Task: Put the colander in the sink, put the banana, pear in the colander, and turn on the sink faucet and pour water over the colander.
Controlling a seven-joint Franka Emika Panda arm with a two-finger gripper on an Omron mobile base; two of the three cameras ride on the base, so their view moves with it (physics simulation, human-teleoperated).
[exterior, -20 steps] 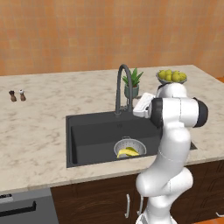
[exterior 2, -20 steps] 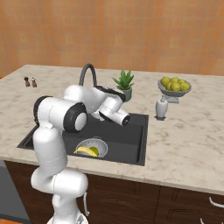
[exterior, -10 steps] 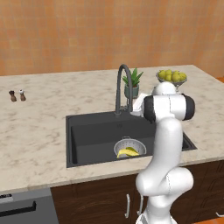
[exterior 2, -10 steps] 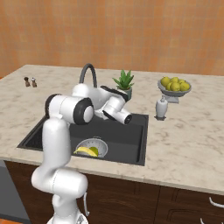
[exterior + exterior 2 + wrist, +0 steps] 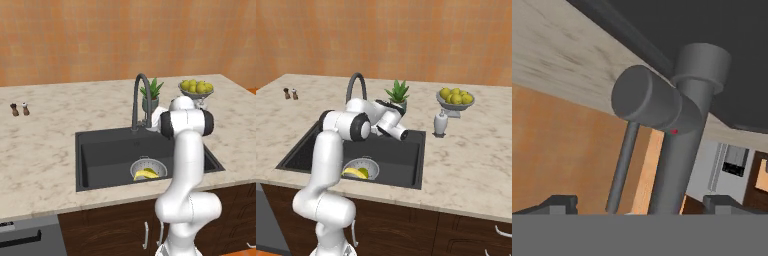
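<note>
The silver colander (image 5: 148, 163) (image 5: 370, 164) stands in the front right part of the dark sink (image 5: 105, 152) (image 5: 401, 150). Inside it lie the yellow banana (image 5: 144, 175) (image 5: 352, 173) and the yellow-green pear (image 5: 363, 172). At the sink's back rim rises the dark gooseneck faucet (image 5: 140, 95) (image 5: 356, 82). My gripper (image 5: 641, 206) is open and holds nothing, and in the base views my hand is right beside the faucet's base. The hand view looks closely at the faucet stem (image 5: 684, 145) and its stubby side lever (image 5: 646, 98), which lie between my fingertips (image 5: 559, 202) and a little beyond them.
A potted plant (image 5: 151, 92) (image 5: 397, 93) stands just behind the faucet. Further right are a white soap dispenser (image 5: 440, 123) and a footed fruit bowl (image 5: 196, 88) (image 5: 456, 97). Two small shakers (image 5: 19, 109) (image 5: 290, 93) sit far left on the marble counter.
My arm has swung round and brought the hand in to the faucet's base. The jaws have stayed open. Colander and fruit have not moved.
</note>
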